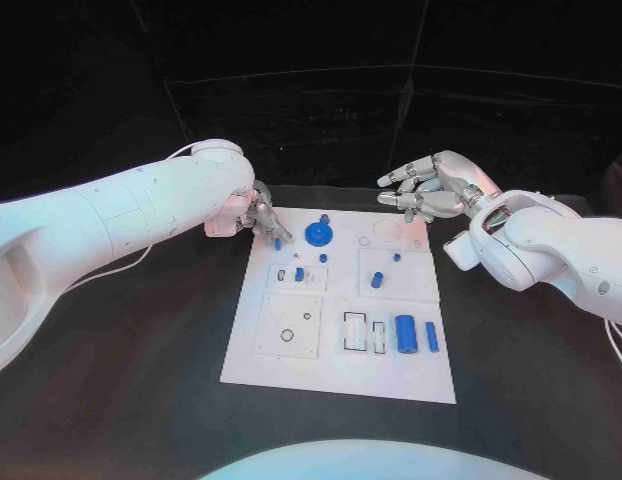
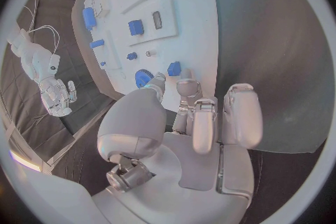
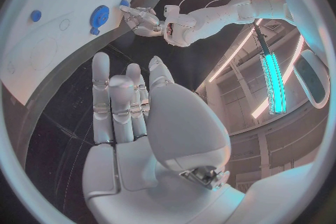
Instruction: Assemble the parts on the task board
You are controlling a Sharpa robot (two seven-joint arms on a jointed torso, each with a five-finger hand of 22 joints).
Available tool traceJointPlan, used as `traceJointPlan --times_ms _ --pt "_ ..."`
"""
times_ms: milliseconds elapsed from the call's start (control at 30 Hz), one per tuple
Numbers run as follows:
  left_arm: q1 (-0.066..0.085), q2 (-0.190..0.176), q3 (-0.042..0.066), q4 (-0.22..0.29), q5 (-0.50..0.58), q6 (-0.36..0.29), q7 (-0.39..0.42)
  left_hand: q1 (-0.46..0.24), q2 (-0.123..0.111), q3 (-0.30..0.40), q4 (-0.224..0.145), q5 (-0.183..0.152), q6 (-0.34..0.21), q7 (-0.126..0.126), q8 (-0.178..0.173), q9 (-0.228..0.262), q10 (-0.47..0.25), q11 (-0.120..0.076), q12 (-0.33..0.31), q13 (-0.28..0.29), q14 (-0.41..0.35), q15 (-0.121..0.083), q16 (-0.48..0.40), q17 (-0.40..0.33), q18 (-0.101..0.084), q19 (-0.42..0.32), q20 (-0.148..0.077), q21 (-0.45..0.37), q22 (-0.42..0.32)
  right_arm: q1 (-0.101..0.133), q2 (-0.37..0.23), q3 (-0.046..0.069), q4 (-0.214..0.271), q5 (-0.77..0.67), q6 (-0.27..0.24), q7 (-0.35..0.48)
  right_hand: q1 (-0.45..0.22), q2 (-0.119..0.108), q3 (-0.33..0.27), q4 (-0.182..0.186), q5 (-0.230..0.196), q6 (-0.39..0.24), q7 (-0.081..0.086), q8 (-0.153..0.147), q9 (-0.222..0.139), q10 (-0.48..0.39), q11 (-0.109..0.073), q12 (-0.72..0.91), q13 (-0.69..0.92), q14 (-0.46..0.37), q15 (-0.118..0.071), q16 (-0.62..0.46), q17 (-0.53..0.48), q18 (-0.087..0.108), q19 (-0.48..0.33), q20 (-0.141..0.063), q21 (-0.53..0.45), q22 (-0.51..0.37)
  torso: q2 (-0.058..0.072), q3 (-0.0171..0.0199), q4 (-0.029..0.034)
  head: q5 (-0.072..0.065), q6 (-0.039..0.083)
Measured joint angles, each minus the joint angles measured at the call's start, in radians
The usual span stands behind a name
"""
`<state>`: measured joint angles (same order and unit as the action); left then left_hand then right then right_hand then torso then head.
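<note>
Two blue cylinders [image 1: 408, 337] lie nearest; left robot hand [image 1: 262, 215] hovers over one small blue part [image 1: 277, 243], right robot hand [image 1: 429, 188] spread.

Small blue parts [image 1: 406, 338] lie scattered on the white task board [image 1: 337, 375].

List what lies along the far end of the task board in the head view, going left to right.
Left hand → small blue part at its fingers → blue gear → right hand, above the task board's far right corner.
</note>
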<state>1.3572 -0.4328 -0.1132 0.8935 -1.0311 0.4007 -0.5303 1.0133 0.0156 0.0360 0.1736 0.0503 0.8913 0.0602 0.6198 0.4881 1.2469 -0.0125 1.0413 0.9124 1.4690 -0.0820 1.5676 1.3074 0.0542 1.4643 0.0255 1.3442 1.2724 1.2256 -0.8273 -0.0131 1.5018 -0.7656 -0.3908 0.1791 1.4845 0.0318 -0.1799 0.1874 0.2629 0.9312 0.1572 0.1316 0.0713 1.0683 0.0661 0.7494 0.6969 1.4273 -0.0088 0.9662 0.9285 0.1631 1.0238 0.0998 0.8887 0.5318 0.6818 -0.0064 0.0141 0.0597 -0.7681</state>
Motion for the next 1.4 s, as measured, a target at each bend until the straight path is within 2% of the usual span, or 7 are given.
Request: traceJointPlan --times_ms 400,500,800,1067,1233,1400 --pt "0.000 -0.006 0.000 0.016 -0.002 0.006 0.000 0.015 0.006 -0.003 -0.008 0.000 0.008 0.000 0.000 -0.002 0.000 0.000 0.003 0.000 0.000 0.000 0.000 0.000 0.000 0.000 0.000 0.000 0.002 0.000 0.001 0.000 -0.003 0.000 0.001 0.000 0.000 0.000 0.000 0.000 0.000 0.000 0.000 0.000 0.000 0.000 0.000 0.000 0.000 0.000 0.000 0.000 0.000 0.000 0.000 0.000 0.000 -0.001 0.000 0.0002 0.0006 -0.001 -0.002" --pt "-0.001 -0.008 0.000 0.021 -0.002 0.006 0.001 0.024 0.015 -0.001 -0.010 0.000 0.008 0.000 0.000 -0.003 0.000 0.000 0.005 0.000 0.000 0.000 0.000 0.000 0.000 0.000 0.000 0.000 0.002 0.000 0.002 0.000 -0.006 0.000 0.001 0.000 0.000 0.000 0.000 0.000 0.000 0.000 0.000 0.000 0.000 0.000 0.000 0.000 0.000 0.000 0.000 0.000 0.000 0.000 0.000 0.000 0.000 -0.001 0.000 0.0002 0.0006 -0.001 -0.002" --pt "-0.001 -0.015 0.000 0.035 -0.002 0.001 0.004 0.071 0.060 0.022 -0.038 0.000 0.015 -0.007 0.000 -0.008 0.000 0.000 0.008 0.002 0.000 0.000 0.000 0.000 0.000 0.000 0.000 0.000 0.002 0.000 0.004 0.000 -0.011 0.000 0.001 0.000 0.000 0.000 0.000 0.000 0.000 0.000 0.000 0.000 0.000 0.000 0.000 0.000 0.000 0.000 0.000 0.000 0.000 0.000 0.000 0.000 0.000 -0.001 0.000 0.0001 0.0000 0.000 -0.003" --pt "-0.001 -0.021 0.000 0.041 -0.002 -0.011 0.005 0.142 0.095 0.069 -0.091 0.000 0.015 -0.007 -0.004 -0.014 0.000 -0.001 0.008 0.001 0.000 0.000 0.000 0.000 0.000 0.000 0.000 0.000 0.003 0.000 0.006 0.000 -0.014 0.000 0.003 0.000 0.000 0.000 0.000 0.000 0.000 0.000 0.000 0.000 0.000 0.000 0.000 0.000 0.000 0.000 0.000 0.000 0.000 0.000 0.000 0.000 0.000 -0.001 0.000 0.0001 -0.0001 0.000 -0.006" --pt "-0.001 -0.030 0.000 0.054 0.006 -0.024 0.009 0.219 0.109 0.143 -0.165 -0.004 0.005 -0.012 -0.015 -0.020 -0.001 -0.013 0.008 0.002 -0.004 -0.004 0.000 0.000 0.000 0.000 0.000 0.000 0.004 0.000 0.008 0.000 -0.017 0.000 0.003 0.000 0.000 0.000 0.000 0.000 0.000 0.000 0.000 0.000 0.000 0.000 0.000 0.000 -0.001 0.000 0.000 0.000 0.000 0.000 0.000 0.000 0.000 -0.001 0.000 0.0002 -0.0001 0.000 -0.009" --pt "-0.001 -0.052 0.000 0.082 0.019 -0.044 0.016 0.231 0.111 0.162 -0.147 -0.008 0.005 -0.012 -0.006 -0.015 0.001 -0.015 0.008 0.003 -0.004 -0.004 0.000 0.000 0.000 0.000 0.000 0.000 0.005 0.000 0.008 0.000 -0.018 0.000 0.004 0.000 0.000 0.000 0.000 0.000 0.000 0.000 0.000 0.000 0.000 0.000 0.000 0.000 0.000 0.000 0.000 0.000 0.000 0.000 0.000 0.000 0.000 -0.001 0.000 0.0005 -0.0001 -0.001 -0.011"
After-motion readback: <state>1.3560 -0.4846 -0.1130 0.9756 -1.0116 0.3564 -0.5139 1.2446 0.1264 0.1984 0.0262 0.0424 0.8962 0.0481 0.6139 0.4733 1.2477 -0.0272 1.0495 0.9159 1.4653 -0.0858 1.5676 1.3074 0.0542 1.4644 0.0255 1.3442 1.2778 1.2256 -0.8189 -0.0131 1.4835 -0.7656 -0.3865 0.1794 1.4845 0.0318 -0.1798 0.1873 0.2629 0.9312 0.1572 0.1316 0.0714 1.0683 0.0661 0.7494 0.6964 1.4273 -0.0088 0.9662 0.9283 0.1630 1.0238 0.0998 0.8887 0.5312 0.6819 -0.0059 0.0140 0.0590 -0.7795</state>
